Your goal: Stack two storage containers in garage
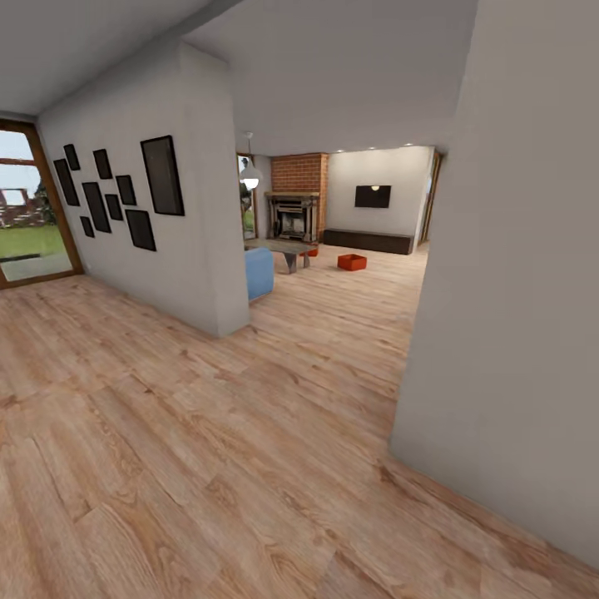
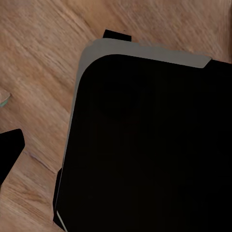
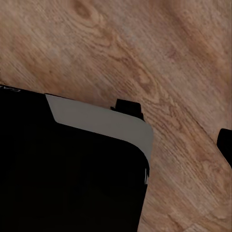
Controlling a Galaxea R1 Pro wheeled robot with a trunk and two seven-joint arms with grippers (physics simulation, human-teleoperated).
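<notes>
Two storage containers wait far ahead in the living room, one (image 1: 352,262) on the plank floor (image 1: 208,466), another (image 1: 312,251) beside the coffee table (image 1: 283,247), so steer between both walls; claw states can't be told.

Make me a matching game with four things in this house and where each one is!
Things:
1. orange box
2. black picture frames
3. fireplace
4. TV

Places:
A. under the brick chimney
B. on the far white wall
C. on the wood floor
D. on the wall at the left

Pairs: 1-C, 2-D, 3-A, 4-B
</notes>
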